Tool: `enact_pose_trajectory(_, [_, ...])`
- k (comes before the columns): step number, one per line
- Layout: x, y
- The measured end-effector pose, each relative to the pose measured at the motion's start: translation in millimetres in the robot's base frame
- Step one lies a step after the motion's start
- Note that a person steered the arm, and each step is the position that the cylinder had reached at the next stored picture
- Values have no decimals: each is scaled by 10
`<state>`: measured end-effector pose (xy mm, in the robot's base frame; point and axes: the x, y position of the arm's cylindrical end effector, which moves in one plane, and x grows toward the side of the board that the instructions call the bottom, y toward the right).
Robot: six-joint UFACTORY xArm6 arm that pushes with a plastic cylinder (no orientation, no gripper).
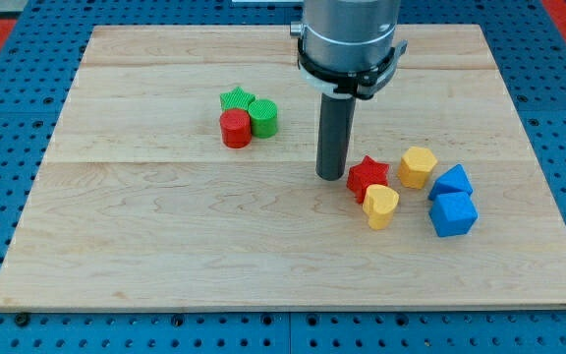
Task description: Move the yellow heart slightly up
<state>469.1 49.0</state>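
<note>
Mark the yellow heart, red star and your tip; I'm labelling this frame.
yellow heart (380,205), camera view, top face.
red star (367,175), camera view, top face.
my tip (331,176), camera view, rod's very end, just left of the red star.

On the desk (165,265), my tip (332,177) stands near the middle, just left of the red star (367,176). The yellow heart (380,206) touches that star on the side toward the bottom edge, with the yellow hexagon (418,166) and two blue blocks (452,202) toward the right edge. The green star (236,98), red cylinder (235,128) and green cylinder (263,117) cluster toward the top-left corner.
</note>
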Motion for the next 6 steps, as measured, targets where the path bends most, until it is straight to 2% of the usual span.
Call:
enact_pose_trajectory(2, [264,322])
enact_pose_trajectory(4, [571,-275])
enact_pose_trajectory(5, [941,-88])
enact_pose_trajectory(6, [922,386])
